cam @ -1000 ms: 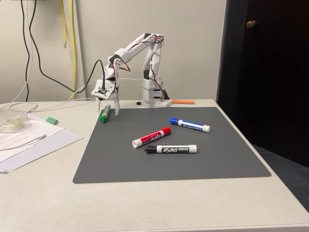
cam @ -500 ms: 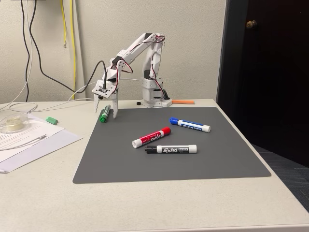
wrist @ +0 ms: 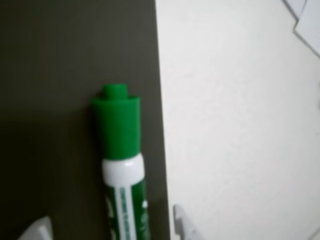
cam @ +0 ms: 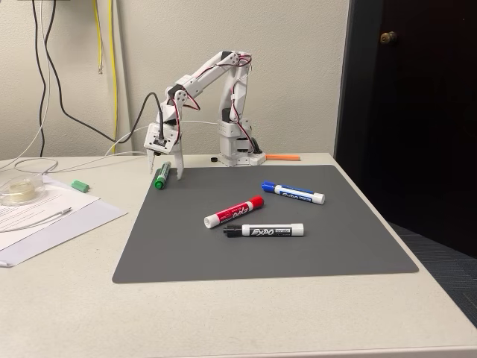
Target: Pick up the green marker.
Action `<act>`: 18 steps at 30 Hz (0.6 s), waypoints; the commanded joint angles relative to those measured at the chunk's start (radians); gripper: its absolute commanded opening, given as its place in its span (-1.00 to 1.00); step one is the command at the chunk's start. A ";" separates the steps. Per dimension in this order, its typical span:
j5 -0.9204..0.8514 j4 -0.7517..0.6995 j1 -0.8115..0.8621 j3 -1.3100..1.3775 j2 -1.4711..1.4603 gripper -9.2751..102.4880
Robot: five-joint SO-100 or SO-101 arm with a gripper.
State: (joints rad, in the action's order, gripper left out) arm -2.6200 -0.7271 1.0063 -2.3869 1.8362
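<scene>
The green marker (cam: pixel 160 178) lies at the far left corner of the grey mat (cam: pixel 335 239), its green cap toward the camera in the fixed view. My white gripper (cam: pixel 165 170) hangs just above it, open, one finger on each side of the barrel. In the wrist view the green marker (wrist: pixel 118 130) lies along the mat's edge, its cap pointing up the picture and the white labelled barrel running down between the two fingertips (wrist: pixel 184 224) of the gripper (wrist: pixel 110 229). Nothing is held.
A red marker (cam: pixel 235 211), a black marker (cam: pixel 266 230) and a blue marker (cam: pixel 293 193) lie mid-mat. A small green piece (cam: pixel 80 185), papers (cam: pixel 45 216) and a clear round dish (cam: pixel 19 190) sit left of the mat. The arm's base (cam: pixel 238 149) and cables stand behind.
The gripper has shifted a little over the green marker and its jaws stand wider apart than a second ago. The markers have not moved.
</scene>
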 commanded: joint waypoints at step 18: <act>0.000 -0.012 -0.003 -0.011 -0.055 -0.24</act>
State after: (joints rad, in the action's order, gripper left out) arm -2.6246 -0.7501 1.0109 -2.3853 1.8116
